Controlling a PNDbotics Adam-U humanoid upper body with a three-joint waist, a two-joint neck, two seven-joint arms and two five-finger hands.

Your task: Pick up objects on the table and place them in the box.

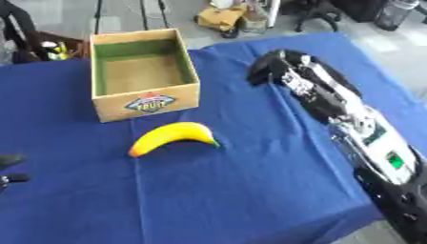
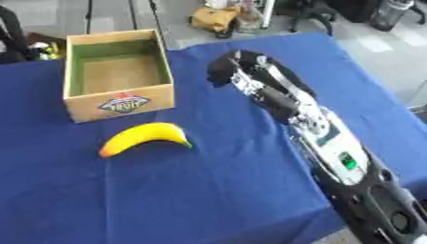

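Right across the frame lies the table [image 1: 250,200], covered by a blue cloth that fills most of the view. Over its right side stretches the right arm [image 2: 325,138], black with silver and white parts, entering from the lower right corner and reaching up toward the centre top. At its end is the right hand [image 2: 227,66], dark, hovering above the cloth to the right of the box; it grasps nothing that shows, and whether its fingers are curled or straight cannot be told. In the upper left of the frame stands the box [image 1: 146,102], cardboard, open at the top, with a green inner lining and a colourful label on its front wall. Nothing can be seen inside it. Just below the box, apart from it, lies the banana [image 1: 173,137], yellow, curved, resting on the cloth at centre left. At the left edge, low down, a small dark part of the left hand [image 1: 10,167] shows; its fingers cannot be made out.
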